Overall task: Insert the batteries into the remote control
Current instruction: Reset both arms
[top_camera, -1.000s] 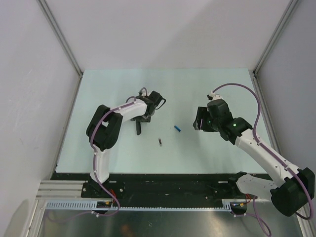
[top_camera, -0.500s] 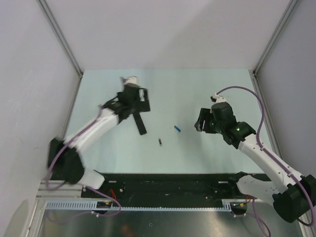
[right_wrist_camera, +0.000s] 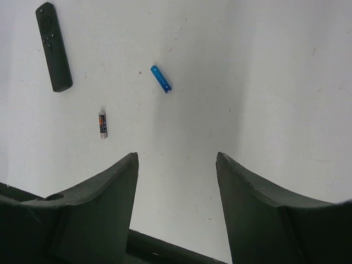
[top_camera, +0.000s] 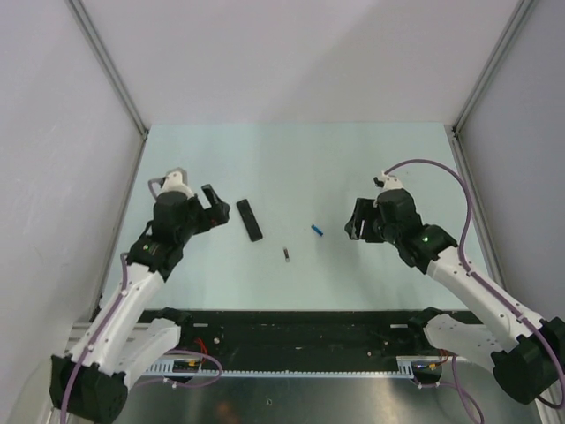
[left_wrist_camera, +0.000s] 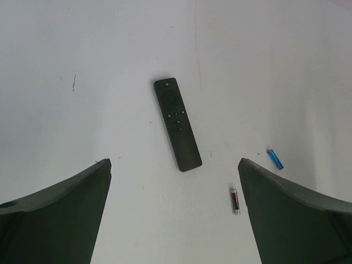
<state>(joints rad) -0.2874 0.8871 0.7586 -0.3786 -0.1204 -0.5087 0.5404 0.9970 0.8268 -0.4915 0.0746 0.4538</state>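
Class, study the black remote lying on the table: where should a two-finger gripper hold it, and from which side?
Grip the remote across its narrow width near the middle, coming straight down from above. It is a slim bar lying flat, buttons up, long edges free; the blue battery and the dark battery lie apart from it.

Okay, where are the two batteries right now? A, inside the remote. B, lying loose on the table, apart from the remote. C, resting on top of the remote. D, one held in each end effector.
B: the blue battery and the dark battery both lie on the bare table, each clear of the remote control, which lies buttons-up.
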